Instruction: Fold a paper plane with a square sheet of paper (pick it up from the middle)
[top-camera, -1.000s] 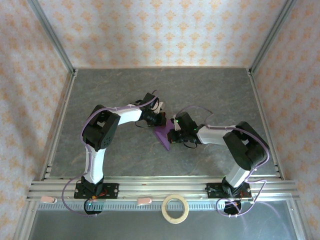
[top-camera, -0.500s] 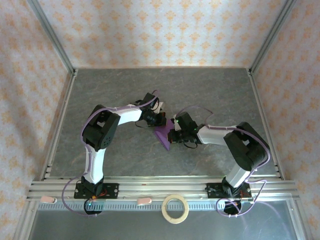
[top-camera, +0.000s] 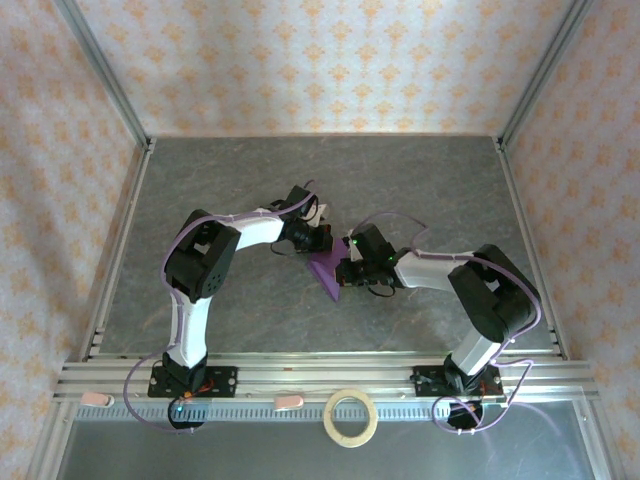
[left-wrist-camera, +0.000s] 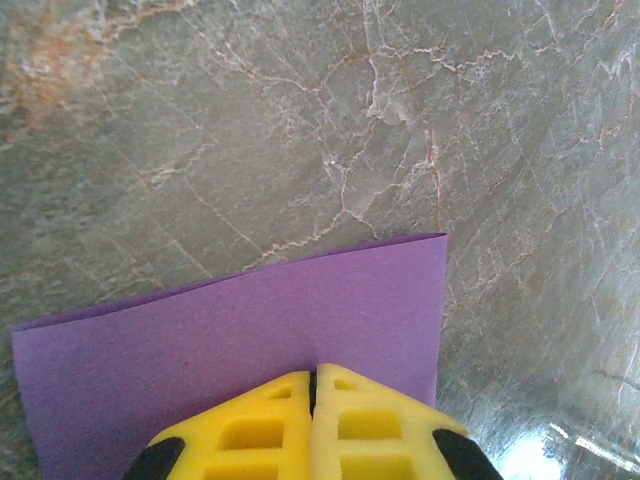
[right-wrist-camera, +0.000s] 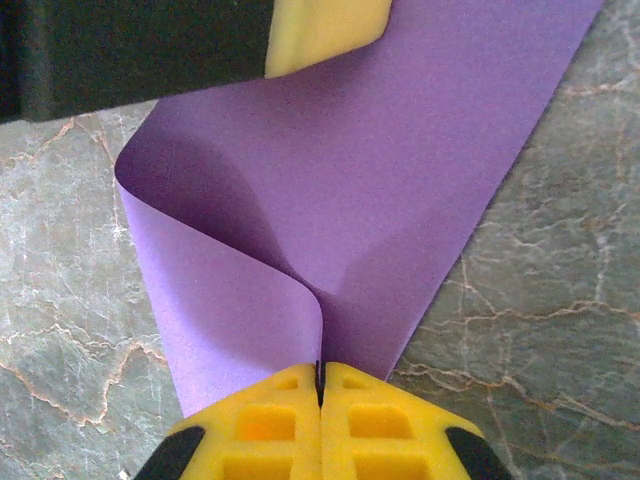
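Note:
The purple sheet of paper (top-camera: 326, 270) is held between both arms at the middle of the table, folded over on itself. My left gripper (top-camera: 320, 245) is shut on its far edge; in the left wrist view the paper (left-wrist-camera: 240, 330) spreads flat beyond the closed yellow fingertips (left-wrist-camera: 270, 430). My right gripper (top-camera: 343, 272) is shut on the near side, where the paper (right-wrist-camera: 380, 190) curls into a loop just ahead of its fingertips (right-wrist-camera: 375, 420). The left gripper's yellow pad (right-wrist-camera: 325, 30) shows at the top of the right wrist view.
A tan tape ring (top-camera: 351, 417) lies on the front ledge, below the metal rail (top-camera: 320, 375). The grey marble table (top-camera: 420, 180) is walled on three sides by patterned panels.

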